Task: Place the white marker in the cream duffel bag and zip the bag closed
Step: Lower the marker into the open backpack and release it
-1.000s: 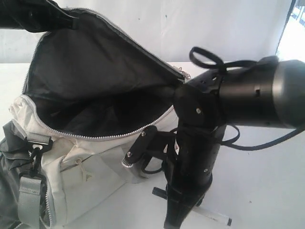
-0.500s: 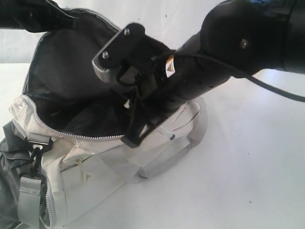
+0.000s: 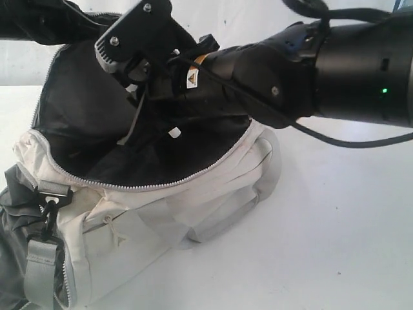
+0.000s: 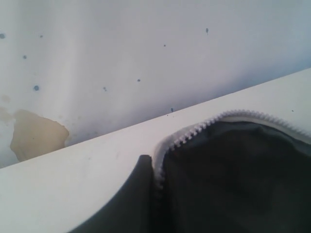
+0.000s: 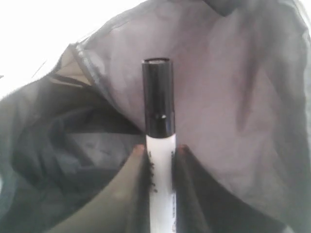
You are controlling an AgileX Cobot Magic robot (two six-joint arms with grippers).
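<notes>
The cream duffel bag (image 3: 148, 226) lies on the table with its grey zipper (image 3: 129, 185) undone and its dark lining showing. My left gripper (image 3: 97, 27) is at the bag's far rim and holds it up; in the left wrist view one dark finger (image 4: 141, 184) presses against the zipper edge (image 4: 194, 130). My right arm reaches across over the opening. My right gripper (image 5: 160, 151) is shut on the white marker (image 5: 161, 174), whose black cap (image 5: 158, 97) points into the lining. In the exterior view the marker is partly hidden behind the right gripper (image 3: 132, 123).
A dark grey fabric item (image 3: 10, 252) and a grey strap (image 3: 40, 265) lie at the bag's left end. A grey handle (image 3: 219, 216) hangs down the bag's front. A black cable (image 3: 348, 141) trails from the right arm over the white table (image 3: 322, 245).
Earlier the marker lay on the table under my right gripper. The right gripper has since lifted it and swung up and left over the bag's opening. The left arm has not moved.
</notes>
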